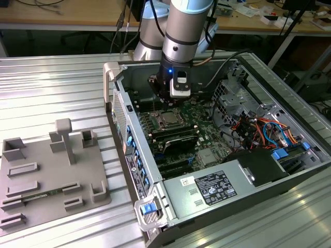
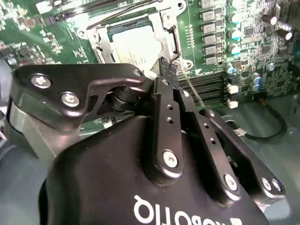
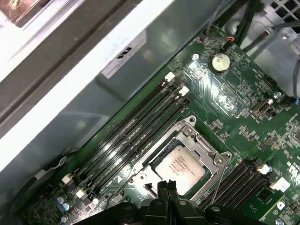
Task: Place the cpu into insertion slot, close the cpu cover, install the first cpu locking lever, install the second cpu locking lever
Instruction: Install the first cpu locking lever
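From my station I see the gripper (image 3: 166, 186) low inside the open computer case (image 1: 243, 170), with its fingers brought right together into one narrow point and no gap between them. That point sits at the edge of the cpu cover (image 3: 187, 136), on the side facing the memory slots (image 3: 239, 180).

The cpu (image 3: 180, 161) already lies flat in the insertion slot (image 2: 126, 26), pale face up. The cover frame is folded down around it, so I judge the first two steps done.

In the second wrist view a thin wire locking lever (image 2: 191, 91) runs slanting just beside the fingertips (image 2: 168, 65). I cannot tell whether they touch it, pinch it or merely stand next to it, since the gripper body hides the contact. More lever wire (image 2: 122, 14) crosses beyond the far side of the socket and looks unlatched to me.

My worry is the lever. It is slim, springy and smooth, and a closed fingertip pushing on it could slide off. A slip would drive the tip into the green board (image 3: 234, 93) or the memory slots alongside. If the wire misses its hook, the cover could lift and leave the cpu unclamped
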Tool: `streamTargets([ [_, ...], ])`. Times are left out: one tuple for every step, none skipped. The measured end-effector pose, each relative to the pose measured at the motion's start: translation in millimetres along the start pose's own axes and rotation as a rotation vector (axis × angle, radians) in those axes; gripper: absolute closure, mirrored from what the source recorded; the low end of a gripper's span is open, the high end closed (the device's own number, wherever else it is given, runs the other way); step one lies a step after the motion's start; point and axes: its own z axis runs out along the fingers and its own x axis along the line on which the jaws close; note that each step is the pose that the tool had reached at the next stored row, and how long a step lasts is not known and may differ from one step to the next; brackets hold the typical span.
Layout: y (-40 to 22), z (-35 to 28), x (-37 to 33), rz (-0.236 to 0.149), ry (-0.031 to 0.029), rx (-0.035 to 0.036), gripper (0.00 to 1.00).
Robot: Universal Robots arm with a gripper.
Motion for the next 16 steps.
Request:
streamTargets([
  [0.0,0.0,0.1,-0.031,0.0005,-0.0010,0.89],
  [-0.1,0.0,0.1,-0.055,0.0009,-0.0019,0.89],
  [-0.1,0.0,0.1,-0.074,0.0012,-0.0027,0.89],
  [-0.1,0.1,0.1,-0.106,0.0017,-0.0039,0.89],
  [-0.6,0.1,0.6,-0.119,0.0019,-0.0042,0.89],
  [-1.5,0.0,1.5,-0.124,0.0020,-0.0044,0.89],
  [-2.6,-0.1,2.7,-0.128,0.0021,-0.0046,0.89],
  [-3.7,-0.1,3.9,-0.131,0.0021,-0.0048,0.89],
  [-5.9,-0.2,6.3,-0.136,0.0022,-0.0049,0.89],
  [-7.1,-0.3,7.6,-0.139,0.0022,-0.0050,0.89],
  [-8.3,-0.3,8.9,-0.141,0.0023,-0.0051,0.89],
  [-9.7,-0.4,10.4,-0.144,0.0024,-0.0052,0.89],
  [-11.5,-0.5,12.3,-0.147,0.0024,-0.0053,0.89],
  [-14.3,-0.7,15.3,-0.153,0.0025,-0.0055,0.89],
  [-15.9,-0.8,17.0,-0.158,0.0025,-0.0057,0.89],
  [-17.1,-0.8,18.2,-0.162,0.0026,-0.0058,0.89],
])
